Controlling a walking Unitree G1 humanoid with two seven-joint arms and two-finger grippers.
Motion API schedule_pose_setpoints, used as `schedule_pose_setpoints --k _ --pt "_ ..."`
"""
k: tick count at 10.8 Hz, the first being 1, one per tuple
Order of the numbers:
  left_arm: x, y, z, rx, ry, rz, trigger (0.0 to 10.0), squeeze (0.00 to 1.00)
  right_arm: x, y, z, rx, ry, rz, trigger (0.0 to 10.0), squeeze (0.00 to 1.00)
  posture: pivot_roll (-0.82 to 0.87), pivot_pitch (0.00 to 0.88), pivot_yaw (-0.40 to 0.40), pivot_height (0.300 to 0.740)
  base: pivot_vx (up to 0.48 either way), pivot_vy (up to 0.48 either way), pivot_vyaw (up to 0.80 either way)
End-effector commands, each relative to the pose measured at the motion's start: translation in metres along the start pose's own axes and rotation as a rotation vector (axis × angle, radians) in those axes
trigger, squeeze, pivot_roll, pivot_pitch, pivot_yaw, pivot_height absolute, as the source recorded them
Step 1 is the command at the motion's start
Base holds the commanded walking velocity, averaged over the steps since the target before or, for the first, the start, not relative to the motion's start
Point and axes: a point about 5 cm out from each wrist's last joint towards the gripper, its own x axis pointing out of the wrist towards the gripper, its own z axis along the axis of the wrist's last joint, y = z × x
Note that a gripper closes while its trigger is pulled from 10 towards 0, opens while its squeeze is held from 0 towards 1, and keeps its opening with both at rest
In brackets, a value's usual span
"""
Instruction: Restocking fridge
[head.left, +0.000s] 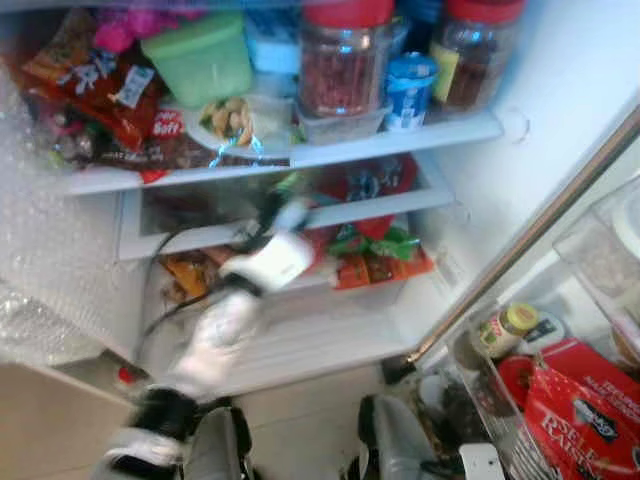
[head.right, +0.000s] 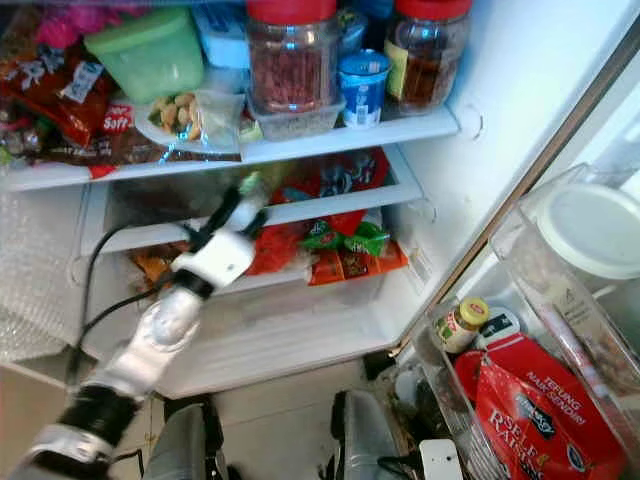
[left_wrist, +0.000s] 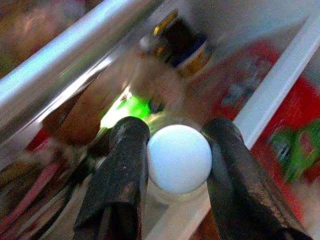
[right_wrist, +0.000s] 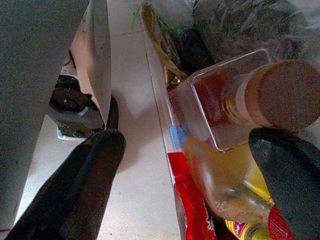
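Both eye views look forward and down from the robot's head into the open fridge (head.left: 480, 130), sharing its shelves, its lower drawer and the door rack (head.right: 450, 375) at right; the right eye view sits slightly further right, showing more of the door. The left wrist view looks along the left gripper (left_wrist: 177, 165) from very near the drawer's contents. The right wrist view looks along the right gripper (right_wrist: 200, 175) down at the floor (right_wrist: 135, 130) and nearby bottles
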Motion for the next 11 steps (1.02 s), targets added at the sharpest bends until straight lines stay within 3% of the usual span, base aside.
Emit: schedule_pose_setpoints --k 1,2,4,5,7,8,9,10,11 --pt "0.003 -0.012 -0.003 0.086 0.017 -0.067 10.0 0.00 0.000 0.007 0.000 -0.002 -0.005 0.024 10.0 0.00 -0.11 0.181 -0.009 0.600 0.000 0.000 0.00" --pt "0.006 -0.011 -0.015 0.215 0.070 -0.092 10.0 0.00 0.000 0.007 0.001 0.001 -0.007 0.024 10.0 0.00 -0.11 0.181 -0.009 0.600 0.000 0.000 0.00" --pt "0.012 -0.006 -0.033 0.397 0.162 -0.101 10.0 0.00 0.000 0.007 0.000 0.002 -0.006 0.022 10.0 0.00 -0.11 0.185 -0.010 0.600 0.000 0.000 0.00" --pt "0.013 -0.002 -0.052 0.515 0.306 -0.111 10.0 0.00 0.000 0.007 0.000 0.003 -0.004 0.024 10.0 0.00 -0.12 0.187 -0.009 0.600 0.000 0.000 0.00" --pt "0.015 0.009 -0.062 0.583 0.397 -0.072 10.0 0.00 0.000 0.008 -0.001 0.004 -0.006 0.025 10.0 0.00 -0.12 0.192 -0.010 0.600 0.000 0.000 0.00" --pt "0.022 0.021 -0.060 0.576 0.407 0.011 10.0 0.00 0.000 0.008 -0.001 0.003 -0.007 0.027 10.0 0.00 -0.12 0.193 -0.009 0.600 0.000 0.000 0.00" --pt "0.026 0.031 -0.061 0.591 0.444 0.070 10.0 0.25 0.000 0.009 -0.001 0.005 -0.007 0.027 10.0 0.00 -0.12 0.195 -0.008 0.600 0.000 0.000 0.00" --pt "0.026 0.036 -0.063 0.578 0.474 0.099 10.0 1.00 0.000 0.009 -0.001 0.008 -0.007 0.027 10.0 0.00 -0.12 0.197 -0.009 0.600 0.000 0.000 0.00" --pt "0.024 0.043 -0.067 0.558 0.517 0.133 10.0 1.00 0.000 0.009 -0.001 0.010 -0.008 0.027 10.0 0.00 -0.12 0.199 -0.008 0.600 0.000 0.000 0.00"
